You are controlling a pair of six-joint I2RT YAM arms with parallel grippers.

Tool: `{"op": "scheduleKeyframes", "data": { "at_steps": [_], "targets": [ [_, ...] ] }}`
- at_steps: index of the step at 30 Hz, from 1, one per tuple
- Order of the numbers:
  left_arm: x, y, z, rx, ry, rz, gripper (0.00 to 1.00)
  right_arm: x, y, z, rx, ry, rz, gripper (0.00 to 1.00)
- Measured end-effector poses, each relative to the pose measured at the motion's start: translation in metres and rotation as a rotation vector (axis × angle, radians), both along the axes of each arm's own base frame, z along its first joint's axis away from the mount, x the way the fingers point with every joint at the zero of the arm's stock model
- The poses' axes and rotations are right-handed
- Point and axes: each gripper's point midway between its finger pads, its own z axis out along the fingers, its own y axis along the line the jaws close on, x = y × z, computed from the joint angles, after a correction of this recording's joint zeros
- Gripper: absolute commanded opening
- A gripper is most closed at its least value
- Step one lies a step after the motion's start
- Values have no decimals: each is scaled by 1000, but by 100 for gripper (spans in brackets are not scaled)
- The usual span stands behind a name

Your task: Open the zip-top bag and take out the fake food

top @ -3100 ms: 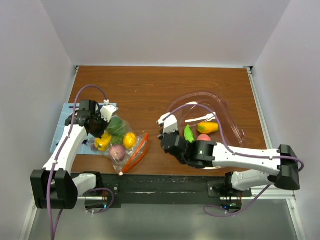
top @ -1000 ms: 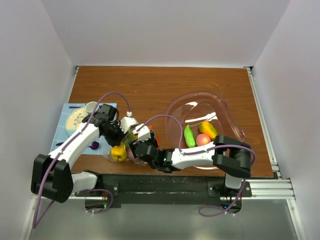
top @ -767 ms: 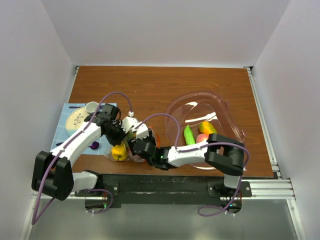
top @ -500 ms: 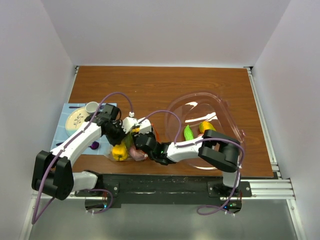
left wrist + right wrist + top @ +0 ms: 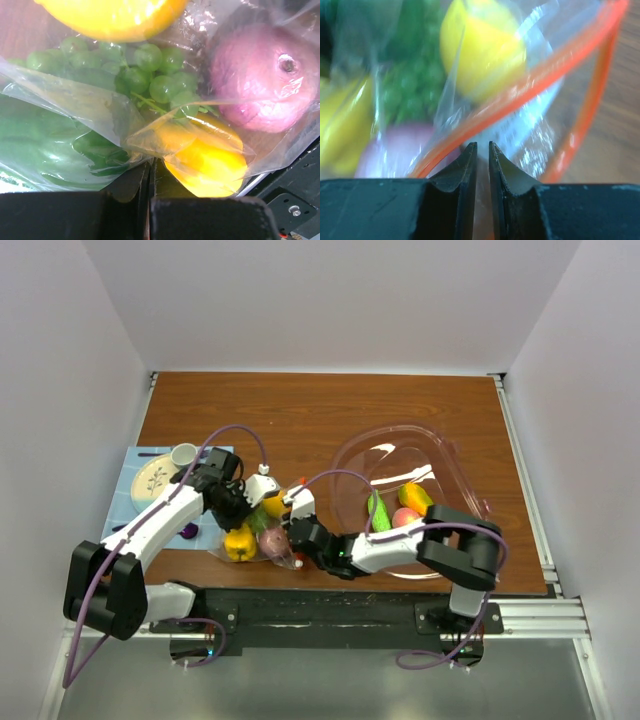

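Pinching zip-top bag (image 5: 258,538) by table (image 5: 300,420) edge

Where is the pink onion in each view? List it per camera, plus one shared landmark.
Top external: pink onion low, left of centre.
Left wrist: onion upper right.
Right wrist: onion blurred, lower left, inside the zip-top bag.
Landmark: the yellow pepper beside it in all three.

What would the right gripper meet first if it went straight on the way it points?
The orange zip strip of the bag, crossing just ahead of the right gripper. Behind it sit clear film and a yellow fruit, though depth is hard to judge.
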Motion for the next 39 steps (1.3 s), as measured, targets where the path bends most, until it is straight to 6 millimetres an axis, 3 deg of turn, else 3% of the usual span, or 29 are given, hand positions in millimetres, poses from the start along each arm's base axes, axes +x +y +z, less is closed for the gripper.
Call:
{"op": "scheduleKeyframes", "data": {
  "at_steps": [4,9,15,18,19,25,30,39],
  "targets": [
    [1,0,0,-1,-3,3,0,-22,-17,21,11,-2,33,18],
    [2,-1,-1,-3,-4,8,0,-30,-28,42,52,-12,41,20],
    [2,-1,-1,-4,-4,9,0,-34,-29,14,-15,26,60,25],
    [2,-1,-1,-4,-4,8,0,-37,-28,-3,-50,51,78,41],
    [2,-1,-1,-4,-4,8,0,-39,-26,-7,-58,60,90,49],
    [4,-2,-2,-2,4,11,0,-51,-5,-9,-23,98,185,66],
    [5,-2,-2,0,8,28,0,-65,14,1,47,122,290,72],
    [7,-2,-3,3,1,35,0,-79,36,15,101,137,410,73]
  ]
}}
